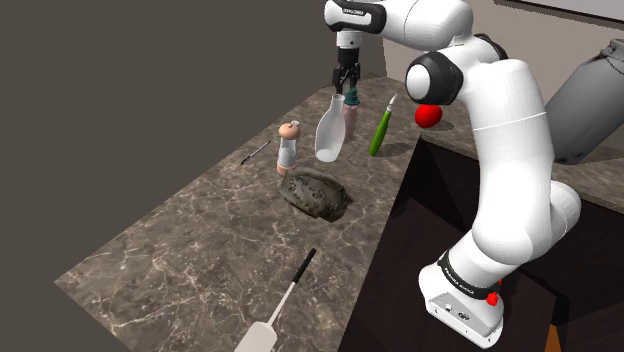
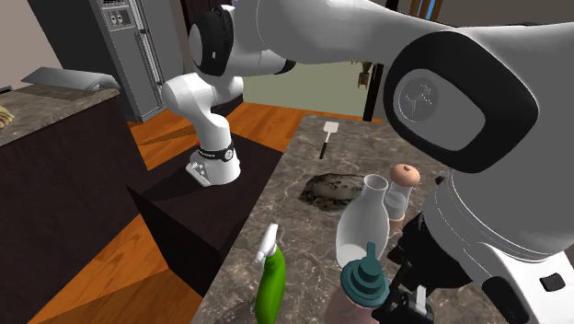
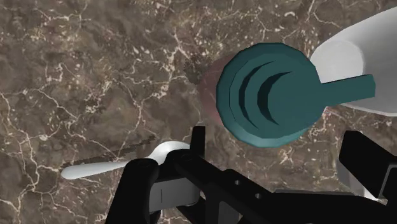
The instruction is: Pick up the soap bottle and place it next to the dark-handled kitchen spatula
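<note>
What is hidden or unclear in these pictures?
Soap bottle: body hidden under its own pump in the wrist view, cut by the bottom edge in the second exterior view.
Spatula: blade's end cut by the shoulder view's bottom edge.
Thin silvery spoon: too small to name in the shoulder view.

No legible text anywhere. Small light print on the arm's top link point(image 1: 352, 10) and on its base band point(image 1: 465, 272), both too small to read.
</note>
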You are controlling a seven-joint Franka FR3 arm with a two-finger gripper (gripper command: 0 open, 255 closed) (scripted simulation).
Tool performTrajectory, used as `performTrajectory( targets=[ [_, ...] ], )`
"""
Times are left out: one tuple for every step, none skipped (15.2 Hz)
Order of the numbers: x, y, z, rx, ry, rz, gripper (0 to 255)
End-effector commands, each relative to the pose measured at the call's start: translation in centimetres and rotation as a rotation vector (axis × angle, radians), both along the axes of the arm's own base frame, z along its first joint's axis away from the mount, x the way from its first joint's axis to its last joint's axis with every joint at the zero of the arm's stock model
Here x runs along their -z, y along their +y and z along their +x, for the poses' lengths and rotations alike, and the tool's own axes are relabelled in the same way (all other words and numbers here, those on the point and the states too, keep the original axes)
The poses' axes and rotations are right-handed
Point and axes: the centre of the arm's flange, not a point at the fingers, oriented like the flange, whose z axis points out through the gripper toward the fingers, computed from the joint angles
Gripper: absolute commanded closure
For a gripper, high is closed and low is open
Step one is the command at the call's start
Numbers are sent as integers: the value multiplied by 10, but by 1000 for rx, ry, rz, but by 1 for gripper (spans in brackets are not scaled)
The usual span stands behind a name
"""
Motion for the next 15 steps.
performTrajectory(
  targets=[
    [10, 0, 0, -1, -1, 0, 0],
    [15, 0, -2, -1, -1, 0, 0],
    [20, 1, -3, -1, -1, 0, 0],
    [25, 1, -4, -1, -1, 0, 0],
    [28, 1, -5, -1, -1, 0, 0],
    [28, 1, -5, -1, -1, 0, 0],
    [28, 1, -5, -1, -1, 0, 0],
    [28, 1, -5, -1, -1, 0, 0],
    [28, 1, -5, -1, -1, 0, 0],
    [28, 1, -5, -1, -1, 0, 0],
    [28, 1, -5, -1, -1, 0, 0],
    [28, 1, -5, -1, -1, 0, 0],
    [28, 1, -5, -1, -1, 0, 255],
    [28, 1, -5, -1, -1, 0, 255],
    [28, 1, -5, -1, -1, 0, 255]
  ],
)
